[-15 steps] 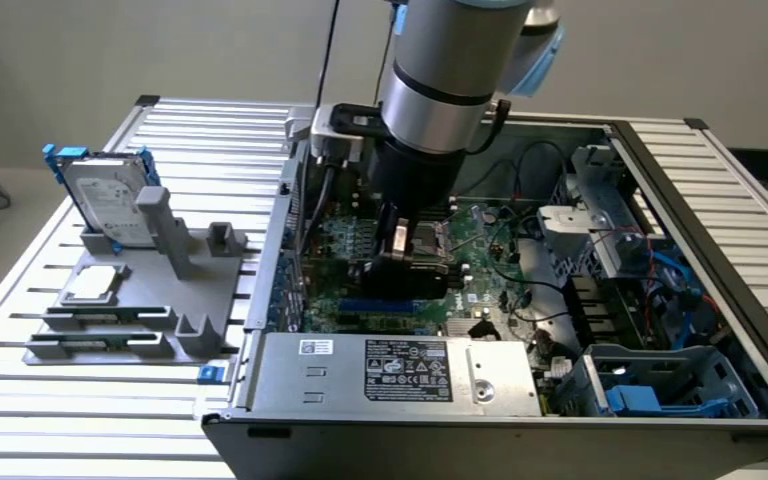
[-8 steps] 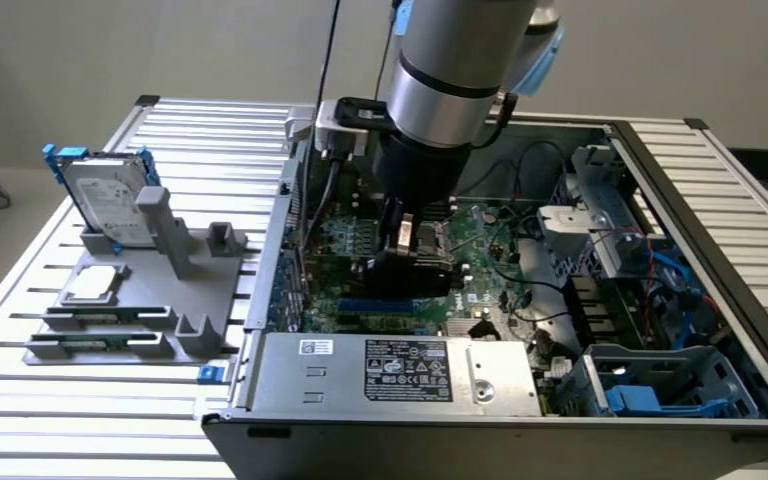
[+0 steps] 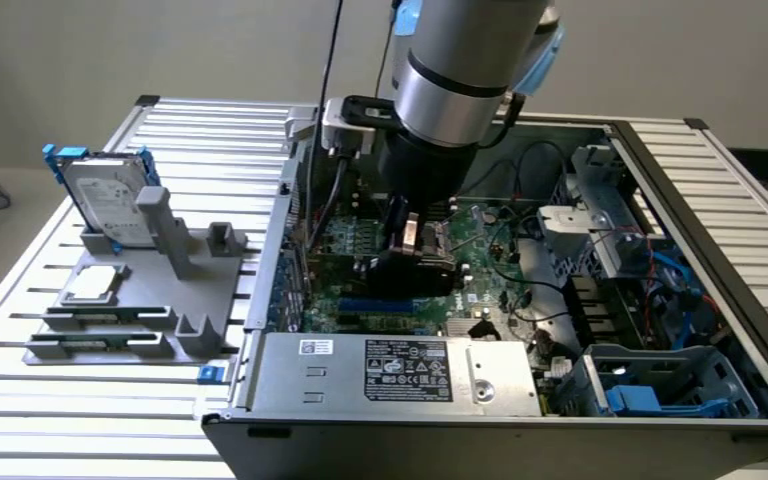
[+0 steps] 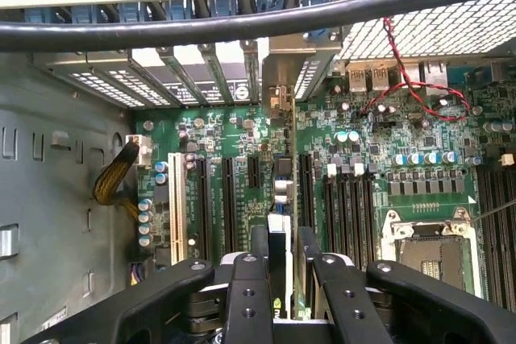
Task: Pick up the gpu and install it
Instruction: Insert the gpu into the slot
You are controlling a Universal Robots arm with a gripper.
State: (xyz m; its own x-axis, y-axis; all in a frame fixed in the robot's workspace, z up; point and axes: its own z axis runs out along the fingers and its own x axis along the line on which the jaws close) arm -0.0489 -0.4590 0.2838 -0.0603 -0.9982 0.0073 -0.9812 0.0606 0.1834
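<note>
Arm's jaws pinch the small green gpu card with black cooler shroud, edge-down over the green motherboard in the open grey computer case, at 3 o'clock from the grey parts rack in the exterior view. Keep it upright and slot-aligned; press evenly.

A table of pale metal slats carries everything. An open computer case lies on its side on the slats toward the exterior view's right, and a grey holder block rests on them just beside it, on the exterior view's left. A small blue piece sits on the slats at the case's near corner.
</note>
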